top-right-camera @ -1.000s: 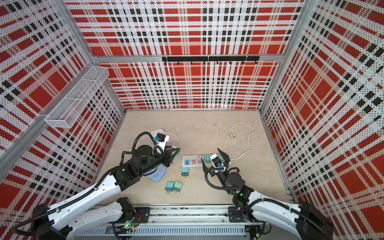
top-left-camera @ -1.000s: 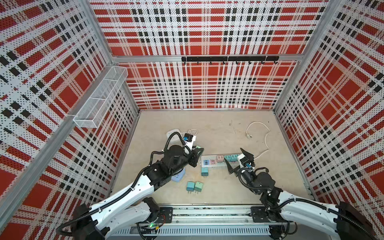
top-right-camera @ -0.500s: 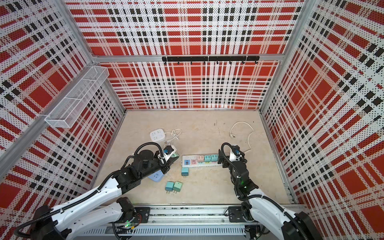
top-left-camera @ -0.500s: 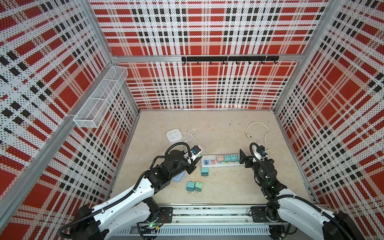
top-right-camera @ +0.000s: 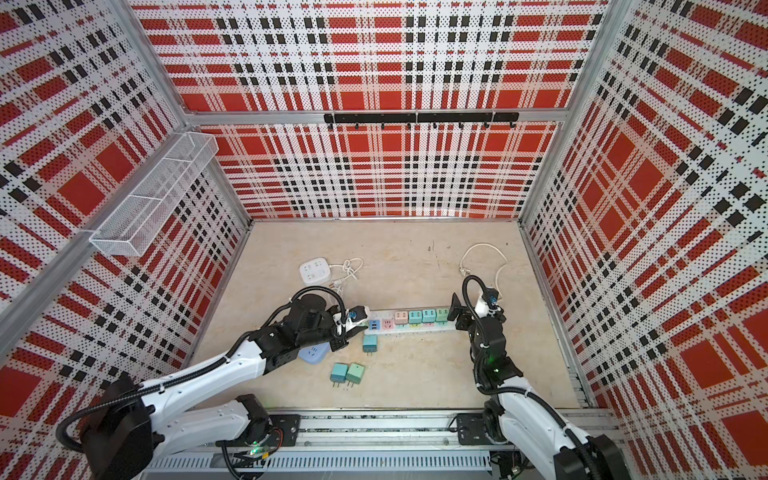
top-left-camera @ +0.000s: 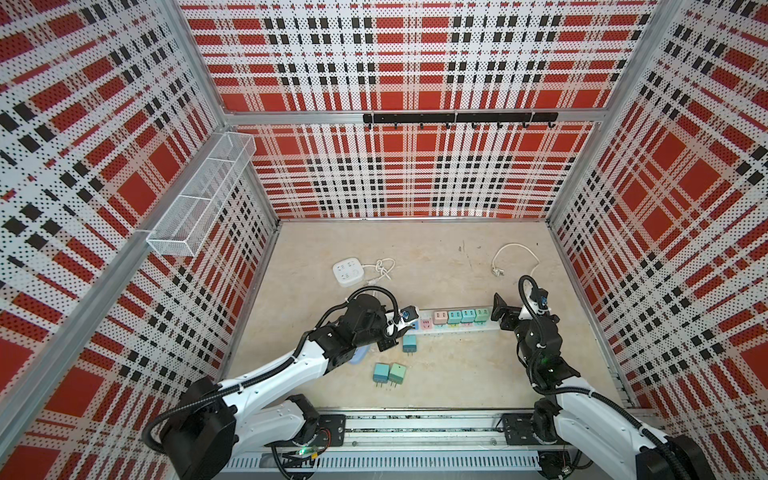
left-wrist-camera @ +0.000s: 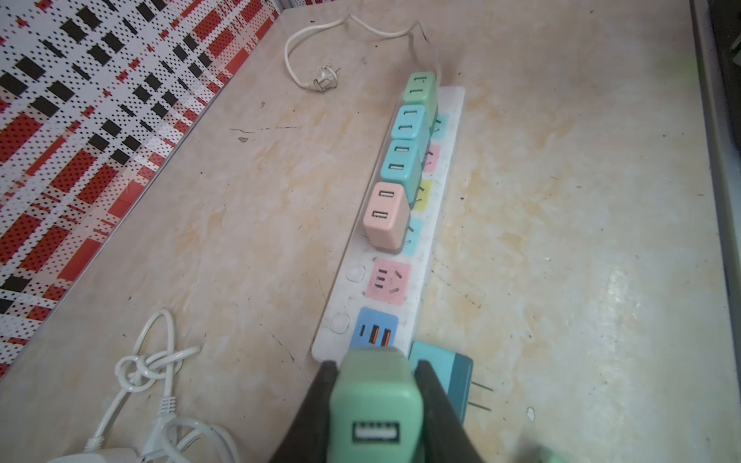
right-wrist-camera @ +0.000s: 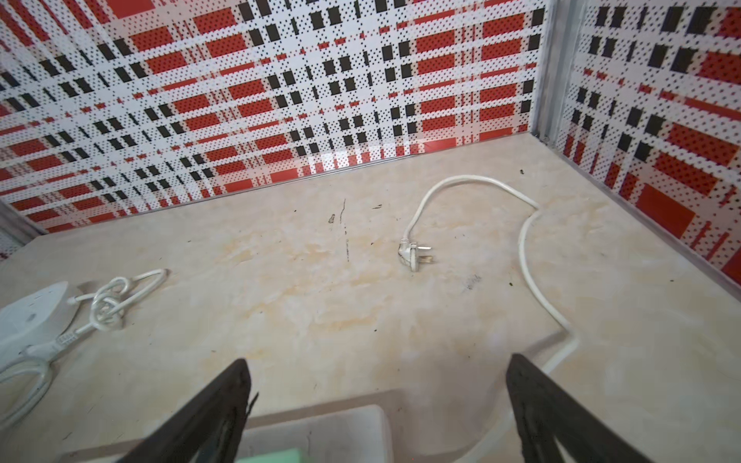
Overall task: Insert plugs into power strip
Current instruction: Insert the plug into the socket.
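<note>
We find the left gripper [left-wrist-camera: 375, 379] clamped on a mint green plug [left-wrist-camera: 375, 405] at the blue USB end of the power strip [left-wrist-camera: 349, 294]. A pink plug [left-wrist-camera: 385, 216], two teal plugs [left-wrist-camera: 401, 160] and a green plug [left-wrist-camera: 419, 90] stand seated in a row. Three loose plugs [top-left-camera: 409, 343] lie on the table [top-left-camera: 457, 374] near the strip. The right gripper [right-wrist-camera: 379, 360] gapes wide over the strip's cord end.
</note>
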Controlling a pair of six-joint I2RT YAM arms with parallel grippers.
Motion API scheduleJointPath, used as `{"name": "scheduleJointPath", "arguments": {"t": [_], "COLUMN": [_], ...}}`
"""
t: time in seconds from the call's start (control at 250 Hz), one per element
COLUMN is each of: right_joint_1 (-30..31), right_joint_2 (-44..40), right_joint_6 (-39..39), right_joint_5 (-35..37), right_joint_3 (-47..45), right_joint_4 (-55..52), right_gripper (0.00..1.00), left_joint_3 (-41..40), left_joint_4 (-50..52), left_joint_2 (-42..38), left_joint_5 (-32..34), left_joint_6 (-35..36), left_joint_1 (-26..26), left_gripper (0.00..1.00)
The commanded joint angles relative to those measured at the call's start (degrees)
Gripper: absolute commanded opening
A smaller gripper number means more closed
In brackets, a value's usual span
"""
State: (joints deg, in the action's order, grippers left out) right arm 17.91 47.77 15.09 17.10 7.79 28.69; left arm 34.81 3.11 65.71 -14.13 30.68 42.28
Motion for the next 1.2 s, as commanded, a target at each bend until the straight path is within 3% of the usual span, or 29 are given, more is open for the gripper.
{"name": "scheduleJointPath", "arguments": {"t": [0.0,0.392,0.66,1.197], "right_joint_1": [-0.23,-0.61,-2.07,-2.89], "right_joint_2": [0.03,3.29,5.14,7.26], "right_joint_6": [1.68,1.94,2.69,3.27], "right_joint_5": [-1.33,-3.37,-5.53,-6.27], "right_joint_3": [-0.58,0.97,1.83,2.84], "right_joint_4": [2.25,2.21,2.24,2.14], "right_gripper": [1.00,1.00,1.00,1.00], "left_joint_3": [2.49,11.75,20.54,25.04], "left_joint_4": [-1.53,-0.80,8.38,11.93], "left_joint_2": [2.94,17.52,25.74,31.36], "left_joint_5": [-4.15,-10.31,-10.04,-10.34], "left_joint_6": [4.33,10.50,14.67,15.82], "left_joint_1": [-0.77,-1.54,-1.73,-1.24], "left_gripper": [0.00,0.00,0.00,0.00]}}
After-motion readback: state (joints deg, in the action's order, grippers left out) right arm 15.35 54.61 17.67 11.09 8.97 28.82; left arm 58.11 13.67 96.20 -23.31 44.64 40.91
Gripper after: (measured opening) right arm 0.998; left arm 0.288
